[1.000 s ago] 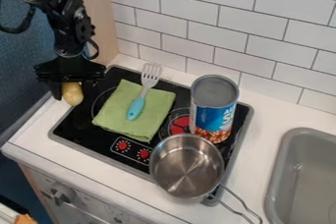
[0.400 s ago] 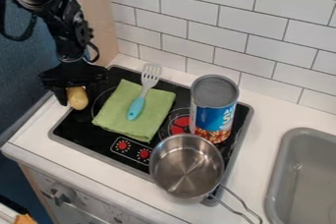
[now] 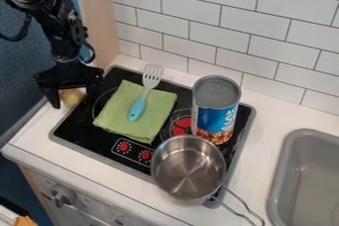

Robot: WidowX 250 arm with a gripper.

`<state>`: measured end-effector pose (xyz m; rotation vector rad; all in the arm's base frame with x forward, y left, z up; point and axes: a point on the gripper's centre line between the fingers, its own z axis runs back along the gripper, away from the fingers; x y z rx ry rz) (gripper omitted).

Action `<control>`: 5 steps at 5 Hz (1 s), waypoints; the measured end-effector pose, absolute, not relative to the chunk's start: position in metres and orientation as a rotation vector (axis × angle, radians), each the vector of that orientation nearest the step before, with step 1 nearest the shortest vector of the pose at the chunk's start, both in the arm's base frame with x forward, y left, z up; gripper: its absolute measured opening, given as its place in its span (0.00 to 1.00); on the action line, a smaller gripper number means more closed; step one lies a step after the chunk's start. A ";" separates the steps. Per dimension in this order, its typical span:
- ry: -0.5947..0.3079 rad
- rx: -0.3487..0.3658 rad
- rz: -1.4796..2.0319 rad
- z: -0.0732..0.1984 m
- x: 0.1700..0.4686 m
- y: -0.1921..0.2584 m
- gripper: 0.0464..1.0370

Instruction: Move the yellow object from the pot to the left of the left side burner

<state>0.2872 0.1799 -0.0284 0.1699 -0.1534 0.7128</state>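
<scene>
We see the gripper [image 3: 71,103] with its fingers spread apart and the yellow thing [image 3: 71,96] between them, by the left edge of the stove top [image 3: 83,131]. The pot [image 3: 180,170] (so shiny!) sits near the can [image 3: 215,113].

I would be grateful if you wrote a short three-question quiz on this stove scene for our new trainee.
1. Fill in the blank: The utensil lying on the green cloth has a ____ handle.
2. Multiple choice: By which side of the black stove top, as pictured, is the pincer with the yellow object?
A) Right
B) Left
C) The side nearest the sink
3. True or false: The yellow object is inside the metal pot.

Key: 1. turquoise; 2. B; 3. false
</scene>
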 end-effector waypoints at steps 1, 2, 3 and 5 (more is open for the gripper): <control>-0.140 0.157 0.720 -0.029 0.286 0.177 0.96; -0.143 0.159 0.718 -0.023 0.287 0.175 0.96; -0.157 0.169 0.716 -0.015 0.291 0.171 0.96; -0.115 0.229 0.668 0.014 0.290 0.150 0.96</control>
